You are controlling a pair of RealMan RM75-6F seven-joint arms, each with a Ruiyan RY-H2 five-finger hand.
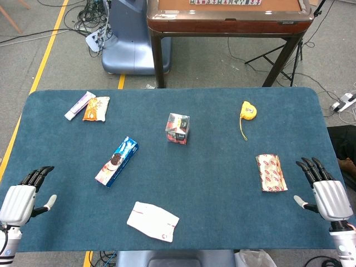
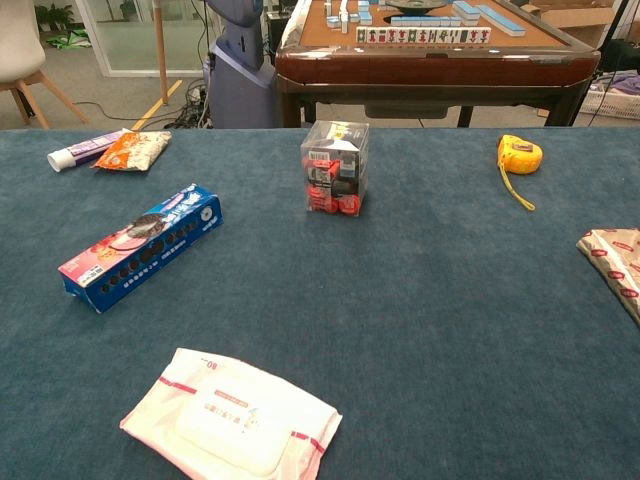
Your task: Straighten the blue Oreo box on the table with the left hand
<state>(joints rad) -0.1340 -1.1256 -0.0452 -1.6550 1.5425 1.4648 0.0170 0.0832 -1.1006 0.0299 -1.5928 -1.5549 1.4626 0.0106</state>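
Observation:
The blue Oreo box (image 1: 117, 162) lies flat and askew on the blue table (image 1: 211, 183), left of centre; the chest view shows the same Oreo box (image 2: 141, 246) at mid-left. My left hand (image 1: 23, 197) hovers at the table's near left corner, fingers apart and holding nothing, well short of the box. At the near right edge my right hand (image 1: 324, 193) is open too, just right of a red-patterned packet (image 1: 271, 173). Neither hand appears in the chest view.
A white wipes pack (image 1: 153, 221) lies near the front edge. A clear cube box (image 1: 177, 128) stands at centre, a yellow tape measure (image 1: 248, 111) at back right. A toothpaste tube (image 1: 79, 105) and orange snack bag (image 1: 96, 108) sit at back left.

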